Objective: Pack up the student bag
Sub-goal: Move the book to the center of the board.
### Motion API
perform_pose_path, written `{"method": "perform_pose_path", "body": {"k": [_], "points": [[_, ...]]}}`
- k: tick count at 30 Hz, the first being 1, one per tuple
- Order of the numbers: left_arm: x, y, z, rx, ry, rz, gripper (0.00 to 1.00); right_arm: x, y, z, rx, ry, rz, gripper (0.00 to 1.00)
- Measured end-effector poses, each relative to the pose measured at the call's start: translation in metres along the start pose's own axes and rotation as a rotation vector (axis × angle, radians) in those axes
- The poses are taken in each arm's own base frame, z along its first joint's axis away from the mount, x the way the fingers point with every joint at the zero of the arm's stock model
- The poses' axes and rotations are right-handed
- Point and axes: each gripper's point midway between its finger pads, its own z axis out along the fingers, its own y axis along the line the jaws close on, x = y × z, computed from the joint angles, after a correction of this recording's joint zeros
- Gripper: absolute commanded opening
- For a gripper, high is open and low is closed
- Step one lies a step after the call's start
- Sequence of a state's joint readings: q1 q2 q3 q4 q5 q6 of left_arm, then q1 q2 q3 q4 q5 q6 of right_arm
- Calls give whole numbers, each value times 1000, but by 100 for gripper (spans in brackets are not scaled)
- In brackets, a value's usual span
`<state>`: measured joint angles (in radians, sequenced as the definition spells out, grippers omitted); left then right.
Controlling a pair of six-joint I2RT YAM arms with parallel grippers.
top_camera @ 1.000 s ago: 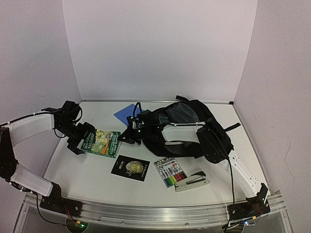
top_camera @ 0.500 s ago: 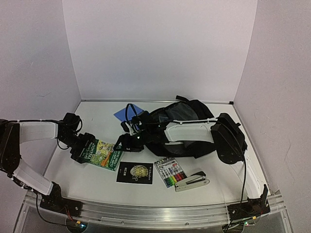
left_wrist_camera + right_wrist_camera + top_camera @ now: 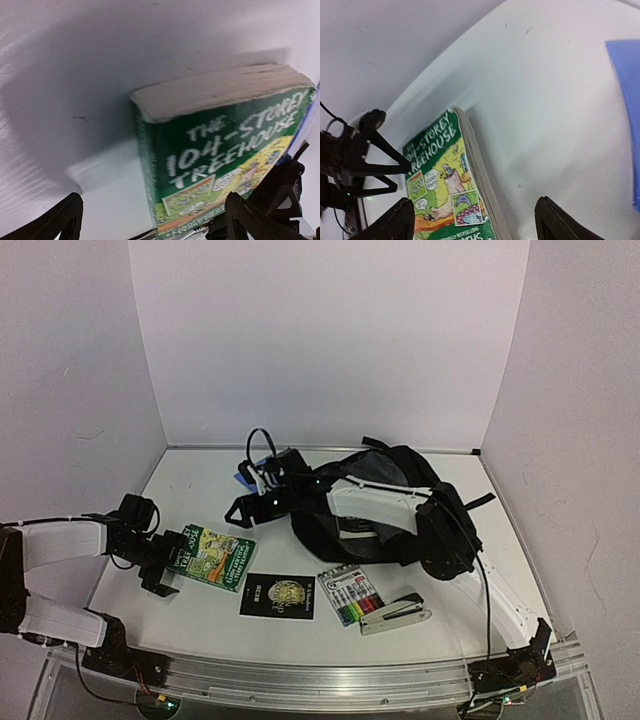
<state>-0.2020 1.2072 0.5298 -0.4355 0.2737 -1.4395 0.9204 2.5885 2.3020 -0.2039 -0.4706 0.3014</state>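
The student bag [image 3: 385,502] lies slumped at the right back of the table, its grey lining showing. My right arm reaches leftward across it. The right gripper [image 3: 238,515] is open, off the bag's left edge and above the table, with nothing between its fingers. The right wrist view has the green paperback [image 3: 447,182] below that gripper [image 3: 475,222]. The same green paperback [image 3: 210,557] lies flat at the left. My left gripper [image 3: 167,562] is open at its left end. In the left wrist view the book's spine corner [image 3: 150,165] sits between the open fingers [image 3: 65,220].
A black booklet [image 3: 277,596], a pack of coloured markers [image 3: 350,595] and a stapler [image 3: 397,613] lie in front of the bag. A blue sheet [image 3: 627,100] lies at the back, partly hidden under the right arm. Walls close the table on three sides.
The right gripper opened and swung left, away from the bag's edge. The left gripper drew back toward the near left, and the green book slid nearer with it.
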Motion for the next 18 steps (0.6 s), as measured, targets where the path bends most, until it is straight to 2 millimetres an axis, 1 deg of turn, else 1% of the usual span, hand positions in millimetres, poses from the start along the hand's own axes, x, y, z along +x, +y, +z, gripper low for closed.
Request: {"method": "perform_pose_path", "body": {"k": [2,4,5,8,11,14,15,17,18], "points": [[-1,13,4,-29,-4,-10,98,30,-8,19,0,56,2,81],[-2,13,5,-26,-8,-7,96,68,-16,39,4,129,10,76],[-3,11,6,-17,-10,-4,95,72,-16,42,-3,132,-1,73],[-5,1,10,18,-14,10,92,73,-10,46,-15,130,-20,59],[-6,-18,18,93,-6,41,90,77,-7,48,-17,138,-34,45],[-9,-36,25,161,-1,87,88,81,-13,47,1,151,-21,24],[-11,-43,26,185,-6,107,87,80,-17,46,3,149,-15,18],[-14,-54,29,222,-18,153,85,75,-25,42,-3,139,12,10],[-14,-58,29,239,-23,178,84,73,-28,41,-11,134,24,7]]}}
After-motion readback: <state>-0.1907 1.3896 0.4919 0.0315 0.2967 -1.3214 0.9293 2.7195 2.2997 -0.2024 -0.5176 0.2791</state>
